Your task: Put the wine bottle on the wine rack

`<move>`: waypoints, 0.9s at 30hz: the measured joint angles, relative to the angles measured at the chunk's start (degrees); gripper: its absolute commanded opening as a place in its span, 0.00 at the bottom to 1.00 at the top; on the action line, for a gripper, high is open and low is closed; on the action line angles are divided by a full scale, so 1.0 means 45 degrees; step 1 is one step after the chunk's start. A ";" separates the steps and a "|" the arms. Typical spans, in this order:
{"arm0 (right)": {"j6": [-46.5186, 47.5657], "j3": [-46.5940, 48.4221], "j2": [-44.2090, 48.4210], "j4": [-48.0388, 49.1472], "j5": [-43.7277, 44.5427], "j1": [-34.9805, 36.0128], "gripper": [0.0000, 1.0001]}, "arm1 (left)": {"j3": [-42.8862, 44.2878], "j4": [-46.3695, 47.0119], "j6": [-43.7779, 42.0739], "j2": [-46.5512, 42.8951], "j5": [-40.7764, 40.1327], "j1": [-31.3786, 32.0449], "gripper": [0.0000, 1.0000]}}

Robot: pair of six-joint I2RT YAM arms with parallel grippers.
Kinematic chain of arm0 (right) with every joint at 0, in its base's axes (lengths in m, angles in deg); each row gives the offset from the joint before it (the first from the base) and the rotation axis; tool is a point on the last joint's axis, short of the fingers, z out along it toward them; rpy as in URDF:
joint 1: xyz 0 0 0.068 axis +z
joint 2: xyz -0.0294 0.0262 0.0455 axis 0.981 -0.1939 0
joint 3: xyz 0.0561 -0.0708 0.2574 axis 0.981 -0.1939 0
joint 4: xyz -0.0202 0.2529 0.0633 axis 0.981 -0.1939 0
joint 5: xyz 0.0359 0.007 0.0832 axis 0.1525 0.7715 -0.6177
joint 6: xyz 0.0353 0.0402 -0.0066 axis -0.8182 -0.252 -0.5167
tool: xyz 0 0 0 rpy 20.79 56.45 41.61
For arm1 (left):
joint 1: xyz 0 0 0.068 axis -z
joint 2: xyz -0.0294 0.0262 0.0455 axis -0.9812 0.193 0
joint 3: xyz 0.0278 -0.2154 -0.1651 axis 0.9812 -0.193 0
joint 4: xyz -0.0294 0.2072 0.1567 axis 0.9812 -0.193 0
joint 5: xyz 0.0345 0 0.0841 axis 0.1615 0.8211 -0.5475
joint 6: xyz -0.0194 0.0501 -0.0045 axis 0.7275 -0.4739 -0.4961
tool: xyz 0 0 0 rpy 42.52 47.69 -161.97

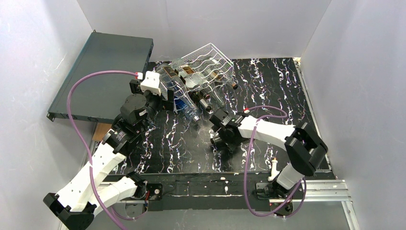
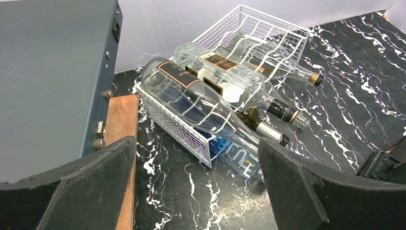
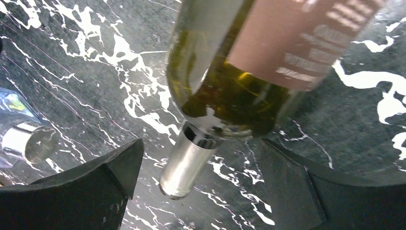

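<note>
Currently my right fingers stand wide apart with nothing clamped. The wine bottle sits just ahead of them: its silver-capped neck points back into the gap between the two pads, with clear space on either side, and its shoulder, with yellow-green liquid inside and a pink label, fills the view beyond the tips. Behind it I see only the black marbled table, so the bottle is down on the table and not in the rack. I cannot tell whether it rests fully flat. Off past the left pad lies the silver cap of another clear bottle, well apart from the neck. My left fingers are also spread, holding nothing, and they face the wine rack. The white wire box sits skewed on the table, straight ahead of the gap. Two clear bottles lie on its upper wires, one showing blue through the glass and one with a dark and gold label beyond it. A dark neck pokes out beneath them. A bottle with blue lettering lies low at the rack's near corner, closest to the right pad. Outside the left pad are a wooden block and the flat grey box.
</note>
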 measured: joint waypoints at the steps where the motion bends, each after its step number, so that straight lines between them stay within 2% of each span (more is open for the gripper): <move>1: -0.0044 0.0257 -0.0340 -0.0015 0.0019 0.0000 0.98 | 0.0000 0.0005 0.0000 0.0000 0.0000 0.0000 0.99; 10: -0.0801 0.0515 -0.0782 0.0223 0.0544 0.0005 0.96 | 0.0000 0.0000 0.0000 0.0000 0.0000 0.0000 0.99; 14: -0.1035 0.0340 -0.0835 0.0335 0.0767 0.0005 0.86 | 0.0000 0.0000 0.0005 0.0000 0.0000 0.0000 0.99; 21: -0.1161 0.0287 -0.1112 0.0321 0.1073 0.0019 0.79 | 0.0000 0.0000 0.0005 0.0000 0.0000 0.0000 0.99; 27: -0.1103 -0.0151 -0.1112 0.0277 0.1447 0.0015 0.67 | 0.0000 0.0000 0.0005 0.0000 0.0000 0.0000 0.99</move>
